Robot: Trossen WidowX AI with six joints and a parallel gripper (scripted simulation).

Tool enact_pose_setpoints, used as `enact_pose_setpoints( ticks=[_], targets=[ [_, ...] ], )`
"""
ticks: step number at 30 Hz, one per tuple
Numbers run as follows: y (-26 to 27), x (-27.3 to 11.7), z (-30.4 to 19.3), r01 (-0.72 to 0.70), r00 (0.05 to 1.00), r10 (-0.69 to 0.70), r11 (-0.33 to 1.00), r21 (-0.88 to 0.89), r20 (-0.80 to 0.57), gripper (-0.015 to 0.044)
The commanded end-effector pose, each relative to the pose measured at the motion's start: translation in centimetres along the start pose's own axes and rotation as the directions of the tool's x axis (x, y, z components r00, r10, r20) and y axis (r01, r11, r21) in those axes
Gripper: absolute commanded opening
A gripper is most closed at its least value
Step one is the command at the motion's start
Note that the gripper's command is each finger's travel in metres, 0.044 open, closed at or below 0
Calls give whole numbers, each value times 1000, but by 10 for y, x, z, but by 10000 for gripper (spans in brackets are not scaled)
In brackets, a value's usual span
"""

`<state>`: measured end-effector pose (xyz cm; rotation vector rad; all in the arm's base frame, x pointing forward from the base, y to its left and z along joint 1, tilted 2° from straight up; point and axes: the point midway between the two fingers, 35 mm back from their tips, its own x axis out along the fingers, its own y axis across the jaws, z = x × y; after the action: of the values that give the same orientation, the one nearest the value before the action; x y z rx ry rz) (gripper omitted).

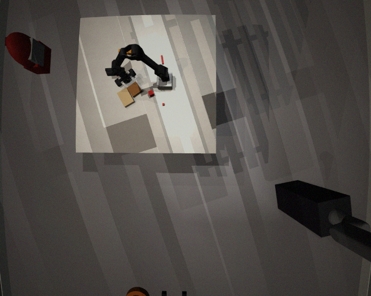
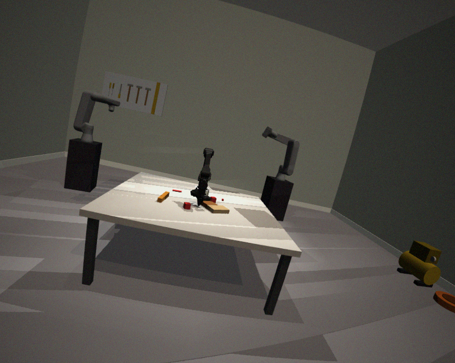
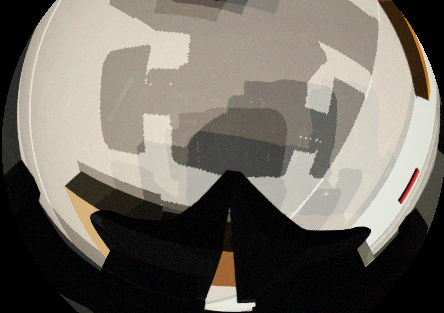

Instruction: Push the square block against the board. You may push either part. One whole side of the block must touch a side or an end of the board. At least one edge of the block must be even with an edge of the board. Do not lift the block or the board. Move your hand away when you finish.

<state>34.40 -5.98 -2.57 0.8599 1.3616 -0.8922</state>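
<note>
Claw (image 1: pixel 127 79) (image 2: pixel 199 203) (image 3: pixel 231 177): was closed, empty, near the square block's (image 1: pixel 134 89) (image 2: pixel 208 203) (image 3: pixel 223 270) eleven o'clock side in the top view. Block: lay flat between one and two o'clock of the board (image 1: pixel 125 97) (image 2: pixel 218 210) (image 3: pixel 86 214), appeared to touch it, on the counter (image 1: pixel 93 140) (image 2: pixel 161 224) (image 3: pixel 65 104).
</note>
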Motion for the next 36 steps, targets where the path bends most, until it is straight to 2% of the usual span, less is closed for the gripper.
enact_pose_setpoints(
  ticks=[1,7,11,18,27,36],
  targets=[
    [2,-1,8,-6,1000,6,1000,-2,1,0],
    [0,-3,10,-1,1000,1,1000,1,1,0],
    [0,-53,10,-6,1000,6,1000,-2,1,0],
    [0,-56,9,-6,1000,6,1000,-8,1,0],
    [-9,-61,-21,-6,1000,5,956,-294,-2,0],
    [-22,-63,-53,-7,1000,4,819,-574,-5,0]
  ],
)
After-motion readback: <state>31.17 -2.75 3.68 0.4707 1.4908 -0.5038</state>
